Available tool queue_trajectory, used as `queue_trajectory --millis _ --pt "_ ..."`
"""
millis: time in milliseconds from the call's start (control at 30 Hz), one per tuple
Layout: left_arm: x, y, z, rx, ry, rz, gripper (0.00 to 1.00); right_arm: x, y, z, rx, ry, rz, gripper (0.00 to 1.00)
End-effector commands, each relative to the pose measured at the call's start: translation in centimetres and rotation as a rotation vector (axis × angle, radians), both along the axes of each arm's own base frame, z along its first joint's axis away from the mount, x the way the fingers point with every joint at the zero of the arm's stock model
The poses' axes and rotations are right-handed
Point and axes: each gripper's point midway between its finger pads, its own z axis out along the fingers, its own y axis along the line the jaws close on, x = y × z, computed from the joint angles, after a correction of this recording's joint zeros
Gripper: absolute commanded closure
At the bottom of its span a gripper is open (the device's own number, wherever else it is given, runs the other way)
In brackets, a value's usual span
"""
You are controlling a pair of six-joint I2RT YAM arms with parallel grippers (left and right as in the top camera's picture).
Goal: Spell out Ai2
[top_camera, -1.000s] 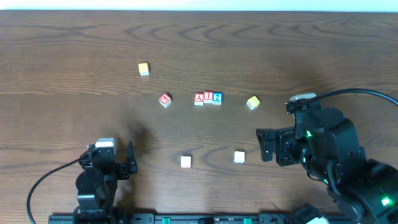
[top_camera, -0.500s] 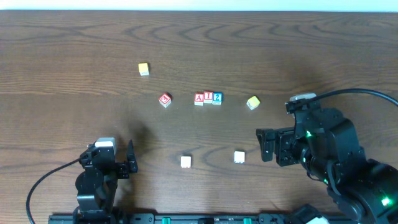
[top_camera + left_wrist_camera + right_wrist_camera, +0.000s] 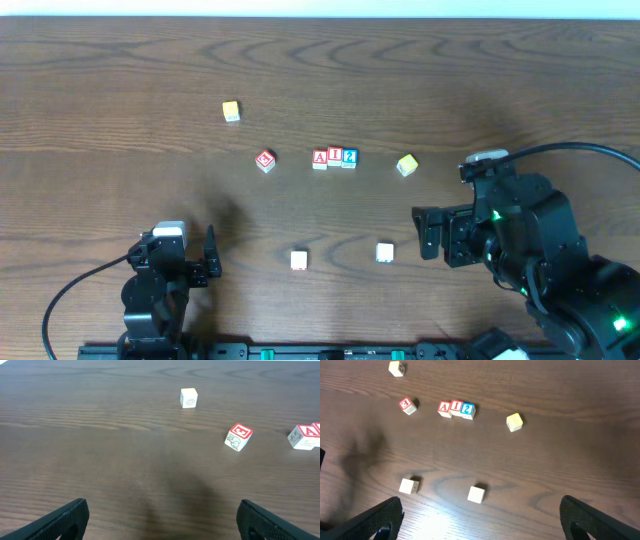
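Three letter blocks stand touching in a row at the table's middle: a red A (image 3: 319,158), a red I (image 3: 334,157) and a blue 2 (image 3: 349,157). They also show in the right wrist view, A (image 3: 444,408), I (image 3: 455,407), 2 (image 3: 467,409). My left gripper (image 3: 207,254) is open and empty near the front left, its fingertips wide apart in the left wrist view (image 3: 162,519). My right gripper (image 3: 428,232) is open and empty at the right, far from the row, fingers spread in the right wrist view (image 3: 480,517).
A red block (image 3: 265,160) lies left of the row, a yellow block (image 3: 406,165) right of it, and a pale yellow block (image 3: 231,111) further back left. Two plain white blocks (image 3: 299,260) (image 3: 385,252) lie nearer the front, between the arms.
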Motion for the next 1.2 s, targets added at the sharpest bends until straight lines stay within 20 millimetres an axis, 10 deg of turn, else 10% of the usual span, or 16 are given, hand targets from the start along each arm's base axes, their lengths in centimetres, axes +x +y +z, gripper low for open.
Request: queue_trajectory --millis 0,333,733,1167 --pt "0.0 -0.2 -0.7 0.007 0.009 -0.017 0.05 -0.1 0.1 0.0 0.005 0.001 -0.006 0.01" --pt "0.0 -0.2 -0.7 0.007 0.009 -0.017 0.05 1.7 -1.5 -0.3 -0.177 -0.224 0.157 0.01" --pt "0.0 -0.2 -0.7 0.007 0.009 -0.017 0.05 -0.8 -5.7 -12.6 -0.087 -0.303 0.013 0.01" --pt "0.0 -0.2 -0.7 0.007 0.009 -0.017 0.05 -2.1 -6.4 -19.6 -0.074 -0.289 -0.016 0.01"
